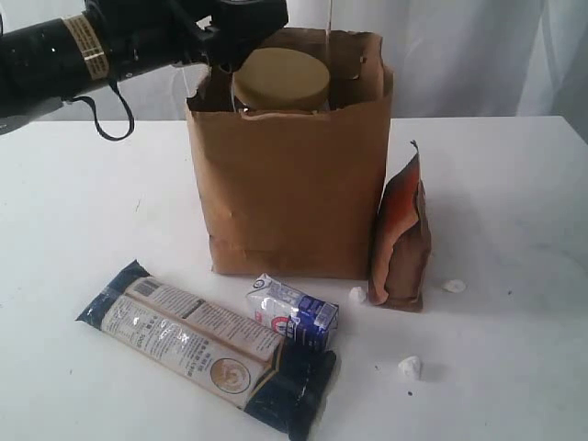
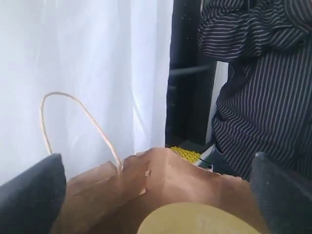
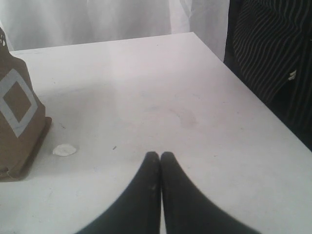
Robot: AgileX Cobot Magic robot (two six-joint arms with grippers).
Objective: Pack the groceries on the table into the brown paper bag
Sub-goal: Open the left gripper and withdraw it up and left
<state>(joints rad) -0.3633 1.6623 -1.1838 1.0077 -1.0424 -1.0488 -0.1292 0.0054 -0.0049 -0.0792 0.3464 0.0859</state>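
The brown paper bag (image 1: 294, 193) stands upright mid-table, and its rim (image 2: 161, 180) fills the lower part of the left wrist view. The big olive-lidded jar (image 1: 280, 78) sits in the bag's mouth with its lid (image 2: 204, 219) at rim height. My left gripper (image 1: 241, 39) hovers over the bag's top, open wide, its fingers (image 2: 34, 195) standing either side of the lid, clear of it on the left. On the table (image 1: 73, 230) in front lie the long dark-blue packet (image 1: 202, 344) and the small white-blue carton (image 1: 292, 312). The orange-brown pouch (image 1: 402, 239) leans against the bag's right side. My right gripper (image 3: 160, 155) is shut and empty over bare table, beside the pouch (image 3: 17, 112).
Small white crumbs (image 1: 410, 367) lie near the pouch, one also in the right wrist view (image 3: 64, 150). A paper loop handle (image 2: 73, 117) rises from the bag's back rim. A person in a striped shirt (image 2: 263, 87) stands beyond the table's right edge, beside white curtains.
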